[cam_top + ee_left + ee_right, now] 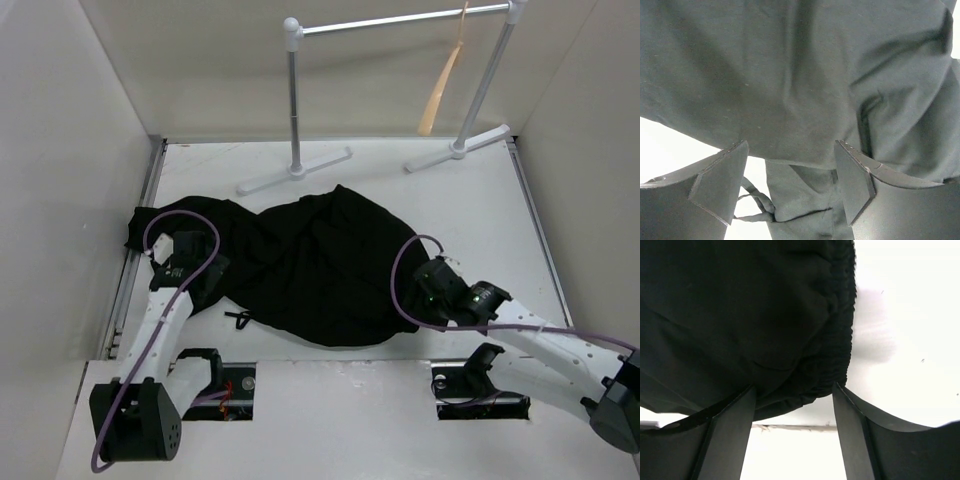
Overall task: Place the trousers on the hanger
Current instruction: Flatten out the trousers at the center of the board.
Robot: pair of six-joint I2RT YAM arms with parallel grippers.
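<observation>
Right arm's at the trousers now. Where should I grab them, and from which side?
Probably the gathered elastic band at the trousers' right edge, just ahead of the right gripper's open fingers. It is thicker than the loose cloth and lies exposed on the table, so come in low from the right, one finger under it.
</observation>
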